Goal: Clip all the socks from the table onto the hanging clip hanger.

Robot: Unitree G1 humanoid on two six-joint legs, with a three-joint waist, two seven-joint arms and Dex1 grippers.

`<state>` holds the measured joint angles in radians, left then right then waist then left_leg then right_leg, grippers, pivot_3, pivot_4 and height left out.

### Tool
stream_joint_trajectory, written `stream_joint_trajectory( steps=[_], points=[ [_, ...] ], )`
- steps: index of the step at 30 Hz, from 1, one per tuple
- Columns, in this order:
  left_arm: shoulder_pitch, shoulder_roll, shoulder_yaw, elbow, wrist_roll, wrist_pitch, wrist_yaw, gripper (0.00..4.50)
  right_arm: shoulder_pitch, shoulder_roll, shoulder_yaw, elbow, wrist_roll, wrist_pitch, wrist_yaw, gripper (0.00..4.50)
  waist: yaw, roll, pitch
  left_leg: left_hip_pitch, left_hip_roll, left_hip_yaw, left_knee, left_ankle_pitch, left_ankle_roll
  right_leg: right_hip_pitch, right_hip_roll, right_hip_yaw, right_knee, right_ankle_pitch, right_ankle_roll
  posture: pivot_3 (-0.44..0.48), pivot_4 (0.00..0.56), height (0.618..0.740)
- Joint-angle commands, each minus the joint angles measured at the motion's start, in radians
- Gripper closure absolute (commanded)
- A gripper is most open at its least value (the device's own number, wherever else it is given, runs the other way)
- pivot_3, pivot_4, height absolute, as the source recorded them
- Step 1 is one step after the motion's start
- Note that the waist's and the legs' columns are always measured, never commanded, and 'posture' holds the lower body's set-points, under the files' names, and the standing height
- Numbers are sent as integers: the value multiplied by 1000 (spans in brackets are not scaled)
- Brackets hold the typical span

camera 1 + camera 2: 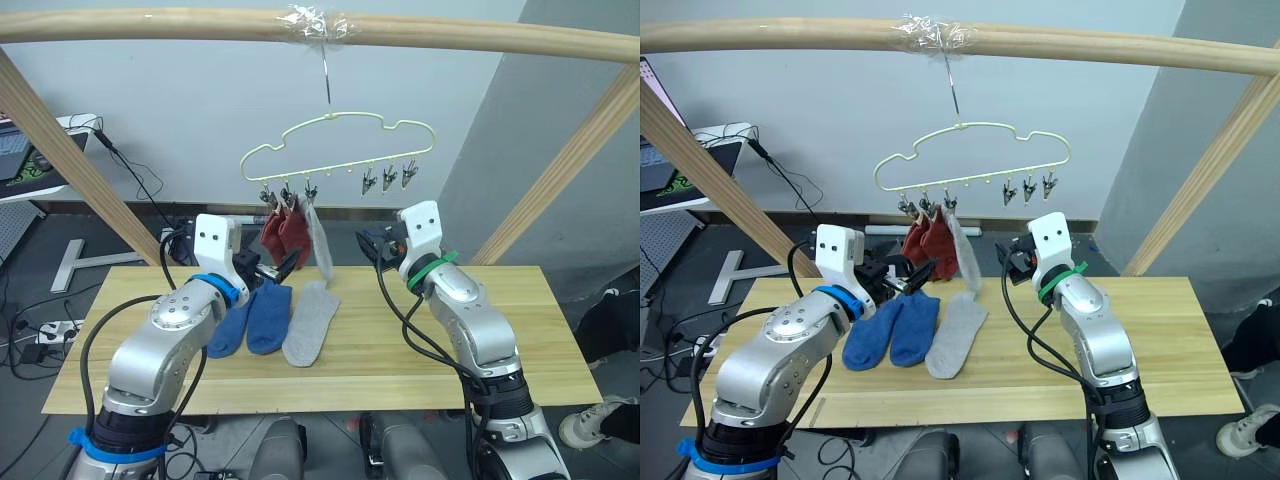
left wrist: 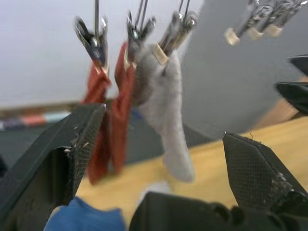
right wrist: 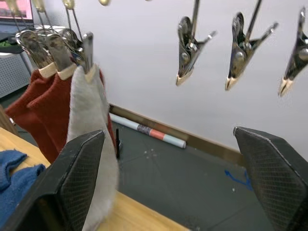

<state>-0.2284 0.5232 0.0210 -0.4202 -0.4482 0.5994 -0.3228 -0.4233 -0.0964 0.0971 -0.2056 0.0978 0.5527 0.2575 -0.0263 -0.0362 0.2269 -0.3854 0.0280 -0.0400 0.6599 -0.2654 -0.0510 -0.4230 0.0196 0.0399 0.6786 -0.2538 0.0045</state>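
Three socks (image 1: 296, 232) hang clipped just beyond the left jaws (image 1: 272, 268).

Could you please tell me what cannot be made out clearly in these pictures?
- Two rust red socks: overlap on the clip hanger, hiding each other's outlines, eye views.
- Two blue socks: upper ends behind the left claw, eye views.
- Right claw: fingertips too small and dark, eye views.

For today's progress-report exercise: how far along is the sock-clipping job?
Done: two red socks and one grey sock hang from the clip hanger. In hand: nothing; left gripper and right gripper are open. Left: two blue socks and a grey sock on the table; three clips free.
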Motion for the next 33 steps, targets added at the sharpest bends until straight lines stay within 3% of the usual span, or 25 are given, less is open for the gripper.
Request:
stream_joint_trajectory(
  steps=[1,4,7,14,19,33],
  points=[
    [-2,34,49,-11,-64,-80,-173,0,-12,8,-18,-63,31,-21,5,31,-1,0,0,0,0,1,0,0,0,0,0,0,0,0,0,52,178,740],
    [-4,27,71,-32,-103,-93,-222,0,-18,18,-28,-66,45,-20,-1,31,-1,0,0,0,0,2,0,0,0,0,0,0,0,0,0,52,175,740],
    [3,36,66,-31,-81,-129,-260,0,-28,19,-25,-62,36,-26,-15,768,-1,0,0,-1,0,2,0,0,0,0,0,0,-1,0,0,52,174,740],
    [-35,14,72,-17,-70,-149,-262,0,-47,40,-23,-51,38,-31,-41,768,-1,0,0,-1,0,2,0,0,0,0,0,-1,0,0,0,56,171,740],
    [-37,9,73,-22,-72,-162,-265,0,-76,70,-18,-25,34,-40,-66,1952,-1,0,0,-1,0,2,0,0,0,0,0,0,0,0,0,63,169,740],
    [-34,-2,86,-29,-92,-159,-258,0,-190,110,-44,170,-6,-114,-138,1952,0,0,0,-1,0,2,0,0,0,0,0,-1,0,0,0,81,182,740]
  ],
)
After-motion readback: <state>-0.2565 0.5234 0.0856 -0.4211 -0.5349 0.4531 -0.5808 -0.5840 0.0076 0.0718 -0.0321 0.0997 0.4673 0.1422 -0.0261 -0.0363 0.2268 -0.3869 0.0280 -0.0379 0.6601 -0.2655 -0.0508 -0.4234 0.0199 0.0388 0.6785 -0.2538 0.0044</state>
